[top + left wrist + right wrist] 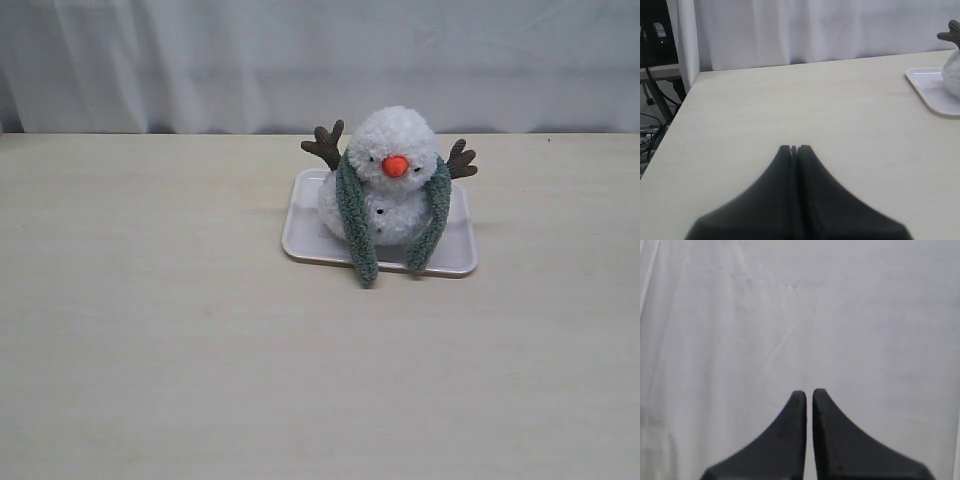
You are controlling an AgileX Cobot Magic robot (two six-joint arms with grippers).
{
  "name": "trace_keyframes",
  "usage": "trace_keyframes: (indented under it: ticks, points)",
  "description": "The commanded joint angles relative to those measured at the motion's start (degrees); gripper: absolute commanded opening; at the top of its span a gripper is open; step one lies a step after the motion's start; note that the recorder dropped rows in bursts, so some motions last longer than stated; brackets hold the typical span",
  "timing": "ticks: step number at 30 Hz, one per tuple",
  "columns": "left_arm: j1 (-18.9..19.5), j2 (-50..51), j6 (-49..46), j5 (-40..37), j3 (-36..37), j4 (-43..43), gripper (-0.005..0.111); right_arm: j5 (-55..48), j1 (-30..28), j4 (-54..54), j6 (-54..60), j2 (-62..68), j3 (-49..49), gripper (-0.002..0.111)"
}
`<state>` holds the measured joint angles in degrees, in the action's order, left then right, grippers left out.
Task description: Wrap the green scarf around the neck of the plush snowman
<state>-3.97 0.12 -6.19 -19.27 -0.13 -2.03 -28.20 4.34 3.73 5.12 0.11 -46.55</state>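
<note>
pale wood-look table [150, 350] w/ a white curtain [200, 60] hung behind it, that's the setting. plush snowman [393, 190] sits upright on a small white tray [300, 240], toward the back-centre of the table in the ext view. its orange nose [396, 166] faces the cam & brown twig arms [325, 145] stick out on both sides. green scarf [357, 225] is draped round the back of its neck, w/ both ends hanging down the front, one each side of the body, not crossed or knotted. the end on the view's left runs past the tray's front rim, tip resting on the table; the other end stops right about at the rim. my left gripper [793, 149] is well up over bare table, well apart from the tray. only a tray corner, a bit of white fluff & one twig arm show at the edge of its cam. its fingers are pressed tip to tip, nothing between them. my right gripper [809, 392] points at the curtain, fingers drawn together to a hairline slit, gripping nothing.
</note>
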Motion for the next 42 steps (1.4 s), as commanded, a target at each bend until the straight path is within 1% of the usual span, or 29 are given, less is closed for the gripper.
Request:
trace_keyframes:
  ticks: [1,3,5,9,12,18,24,30,40,42]
  points:
    - [0.2,-0.1,0.3,0.7,0.1,-0.1,0.000,11.7,-1.7,-1.7,-0.4,-0.1,3.5,0.004]
    - [0.2,-0.1,0.3,0.7,0.1,-0.1,0.000,16.9,-2.3,-1.7,-0.6,-0.1,5.8,0.004]
    - [0.2,-0.1,0.3,0.7,0.1,-0.1,0.000,19.4,-3.4,-1.7,-0.9,-0.1,8.0,0.004]
    - [0.2,-0.1,0.3,0.7,0.1,-0.1,0.000,19.7,-5.7,-1.7,-0.9,-0.1,12.0,0.004]
    - [0.2,-0.1,0.3,0.7,0.1,-0.1,0.000,19.7,-6.3,-3.7,-1.4,-0.1,15.8,0.004]
    - [0.2,-0.1,0.3,0.7,0.1,-0.1,0.000,19.8,-6.2,-6.2,-2.4,-0.1,25.0,0.004]
    - [0.2,-0.1,0.3,0.7,0.1,-0.1,0.000,20.3,-6.2,-7.6,-6.4,-0.1,33.1,0.004]
    - [0.2,-0.1,0.3,0.7,0.1,-0.1,0.000,23.5,-6.2,-7.6,-6.4,-0.1,39.9,0.004]
    - [0.2,-0.1,0.3,0.7,0.1,-0.1,0.000,27.5,-6.2,-7.6,-6.4,-0.1,46.6,0.004]
    - [0.2,-0.1,0.3,0.7,0.1,-0.1,0.000,25.1,-6.2,-7.6,-6.4,-0.1,46.6,0.004]
